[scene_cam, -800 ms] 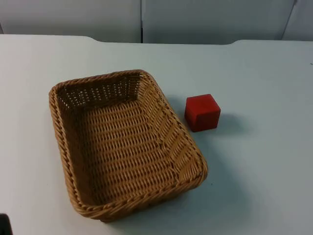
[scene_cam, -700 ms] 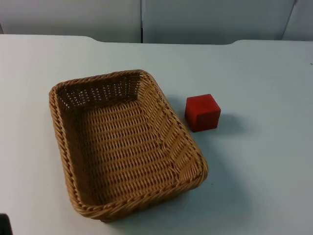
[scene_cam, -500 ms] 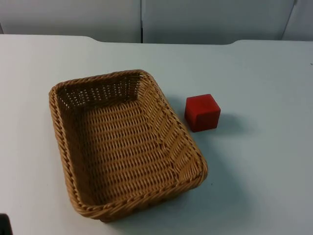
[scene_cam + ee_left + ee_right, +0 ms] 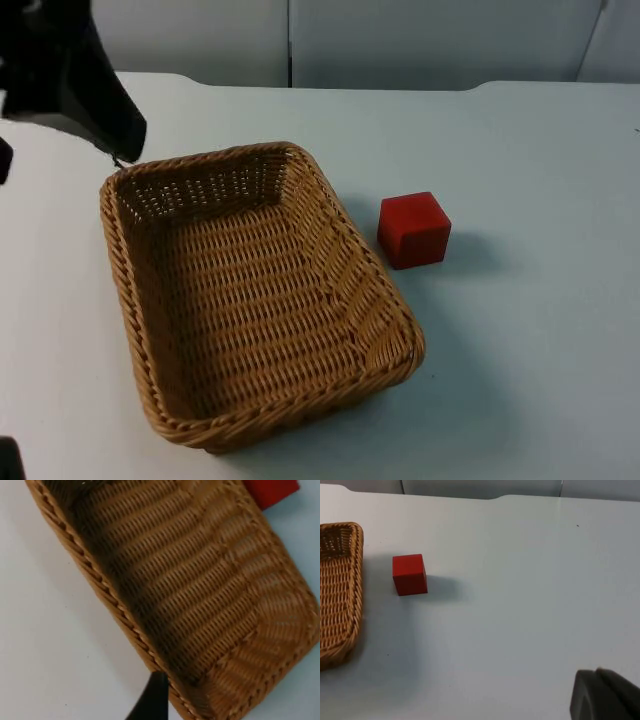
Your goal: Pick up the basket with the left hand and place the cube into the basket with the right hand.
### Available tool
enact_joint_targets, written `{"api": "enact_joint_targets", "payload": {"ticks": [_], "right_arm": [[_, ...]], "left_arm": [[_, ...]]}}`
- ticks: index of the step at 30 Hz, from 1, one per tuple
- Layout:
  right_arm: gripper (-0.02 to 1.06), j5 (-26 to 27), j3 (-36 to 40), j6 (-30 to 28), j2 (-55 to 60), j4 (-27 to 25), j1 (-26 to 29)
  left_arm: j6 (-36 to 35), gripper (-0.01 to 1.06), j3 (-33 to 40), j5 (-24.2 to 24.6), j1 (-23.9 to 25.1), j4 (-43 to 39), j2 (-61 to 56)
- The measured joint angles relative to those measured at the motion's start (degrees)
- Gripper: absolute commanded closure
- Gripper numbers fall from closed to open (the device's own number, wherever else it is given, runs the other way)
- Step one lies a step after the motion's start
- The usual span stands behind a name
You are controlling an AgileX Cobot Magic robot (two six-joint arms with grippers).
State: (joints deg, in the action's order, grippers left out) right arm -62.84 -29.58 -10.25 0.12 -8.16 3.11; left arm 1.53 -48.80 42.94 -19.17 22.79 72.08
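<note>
Left arm (image 4: 75, 85) comes in at the upper left of the top view, a black bulk above the basket's far left corner. Left gripper (image 4: 150, 702): one black fingertip shows just outside the basket's rim in the left wrist view; whether its fingers are apart or together cannot be told.

Basket (image 4: 250, 290) sits on the white table (image 4: 540, 360), left of centre, rectangular, woven tan wicker with a braided rim and sloped walls, nothing inside. Grey partition wall (image 4: 420, 40) runs along the far edge.

Red cube (image 4: 413, 229) stands on the table just right of the basket, apart from it, smooth matte faces.

Right gripper (image 4: 602, 697): a black tip in the right wrist view, well apart from the cube; fingers' state cannot be told.
</note>
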Motion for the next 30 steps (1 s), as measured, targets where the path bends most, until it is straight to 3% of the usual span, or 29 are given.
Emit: {"api": "enact_joint_targets", "payload": {"ticks": [8,12,18,24,30], "right_arm": [[1.05,0.00,0.00,0.00,0.00,0.00,0.00],[1.05,0.00,0.00,0.00,0.00,0.00,0.00],[1.05,0.00,0.00,0.00,0.00,0.00,0.00],[1.05,0.00,0.00,0.00,0.00,0.00,0.00],[1.05,0.00,0.00,0.00,0.00,0.00,0.00]], "left_arm": [[-0.25,0.21,0.00,-7.16,0.00,-1.86,13.55],[-0.25,0.21,0.00,-14.47,0.00,-2.57,19.86],[-0.25,0.21,-0.05,-20.55,0.00,-4.03,24.10],[-0.25,0.21,-0.05,-23.47,0.63,-5.14,26.52],[-0.25,0.21,-0.14,-24.30,4.59,-5.61,29.09]]}}
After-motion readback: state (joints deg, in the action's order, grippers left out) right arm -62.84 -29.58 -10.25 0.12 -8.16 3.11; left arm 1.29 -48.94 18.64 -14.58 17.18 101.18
